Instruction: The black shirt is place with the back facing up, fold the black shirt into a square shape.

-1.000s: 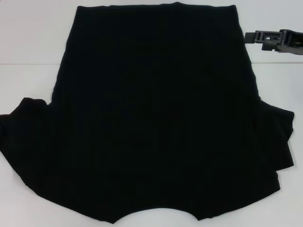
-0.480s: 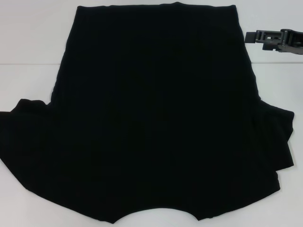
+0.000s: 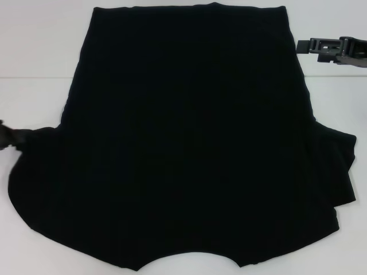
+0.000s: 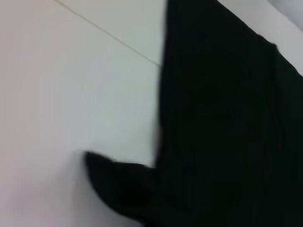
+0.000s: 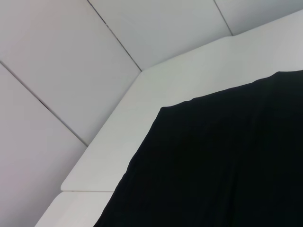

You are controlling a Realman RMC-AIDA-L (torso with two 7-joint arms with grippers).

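Note:
The black shirt (image 3: 189,143) lies spread flat on the white table (image 3: 40,57), plain side up, hem at the far side and neckline at the near edge. One sleeve (image 3: 34,166) fans out left, the other (image 3: 335,166) lies bunched at the right. My left gripper (image 3: 7,137) shows at the picture's left edge, right at the tip of the left sleeve. My right gripper (image 3: 303,46) hovers beside the shirt's far right corner, fingers pointing at the cloth. The left wrist view shows the sleeve tip (image 4: 118,189), and the right wrist view shows a hem corner (image 5: 213,165).
A seam (image 3: 34,78) runs across the white table under the shirt. Bare table lies left and right of the shirt's far half. Grey wall panels (image 5: 71,71) stand behind the table's far edge.
My left gripper has come into view at the left edge, by the sleeve tip. The left sleeve's outer edge has drawn inward and changed shape. The right gripper has stayed put.

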